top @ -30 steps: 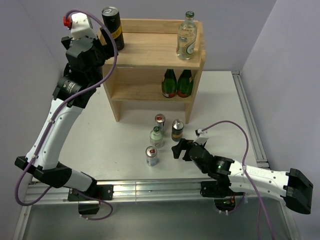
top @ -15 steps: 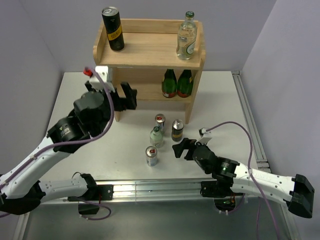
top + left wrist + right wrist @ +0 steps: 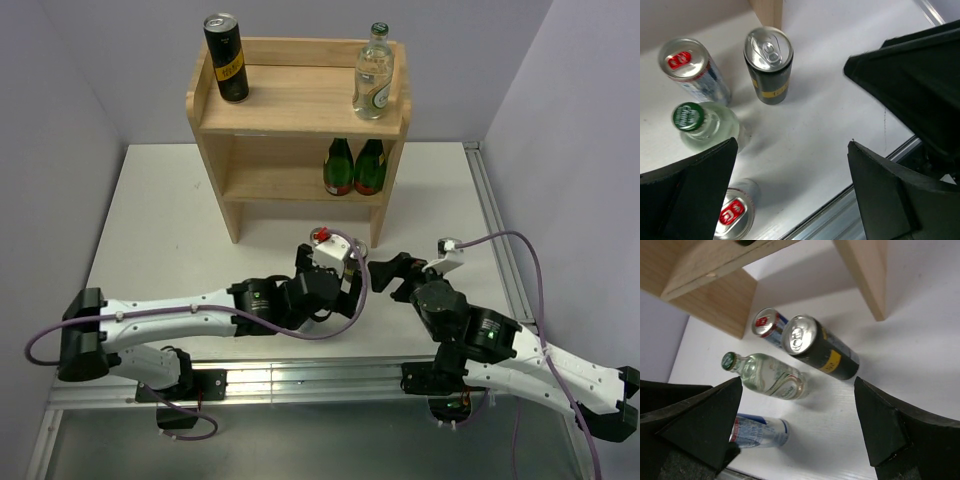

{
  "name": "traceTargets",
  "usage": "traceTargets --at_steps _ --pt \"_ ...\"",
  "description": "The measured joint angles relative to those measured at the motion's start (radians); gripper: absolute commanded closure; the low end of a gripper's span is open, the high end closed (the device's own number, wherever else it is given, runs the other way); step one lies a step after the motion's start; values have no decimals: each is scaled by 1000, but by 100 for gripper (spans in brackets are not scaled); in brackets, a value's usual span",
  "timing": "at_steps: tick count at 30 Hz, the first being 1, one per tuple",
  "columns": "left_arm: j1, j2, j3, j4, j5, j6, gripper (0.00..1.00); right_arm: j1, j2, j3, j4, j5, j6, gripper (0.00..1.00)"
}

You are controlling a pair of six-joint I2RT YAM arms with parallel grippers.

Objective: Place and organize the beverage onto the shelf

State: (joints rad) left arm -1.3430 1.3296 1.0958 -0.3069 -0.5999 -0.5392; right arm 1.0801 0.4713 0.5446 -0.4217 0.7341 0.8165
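- The left end effector hangs over the table with its jaws spread wide, gripping nothing. Four upright drinks stand below it.
- The right end effector sits just to its right. It too is released and empty, and it faces the same group.
- Nearest in that group is a silver-blue-red can, and just behind it stands a green-capped glass bottle.
- Behind those, a second silver-blue-red can and a black gold-banded can stand side by side, near a front leg of the shelf.
- In the top view the left arm's wrist partly covers the group of drinks.
- The shelf's lower tier holds two dark green bottles, close together at its right end.
- On the rimmed top board, another black gold-banded can stands at the left end.
- A clear green-capped bottle stands at the right end, well apart from that can.
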Motion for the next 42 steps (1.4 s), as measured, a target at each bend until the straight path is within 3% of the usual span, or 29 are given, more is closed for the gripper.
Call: traceTargets --at_steps 8,19,34,42 --pt "3 128 -15 116 5 -76 1 0 -43 10 -141 63 28 0" --pt "21 325 -38 321 -64 -131 1 0 -46 10 -194 92 32 0" --pt "100 576 -148 802 -131 -17 1 0 -96 8 -201 89 38 0" --pt "105 645 -148 956 -165 30 1 0 -76 3 -200 86 38 0"
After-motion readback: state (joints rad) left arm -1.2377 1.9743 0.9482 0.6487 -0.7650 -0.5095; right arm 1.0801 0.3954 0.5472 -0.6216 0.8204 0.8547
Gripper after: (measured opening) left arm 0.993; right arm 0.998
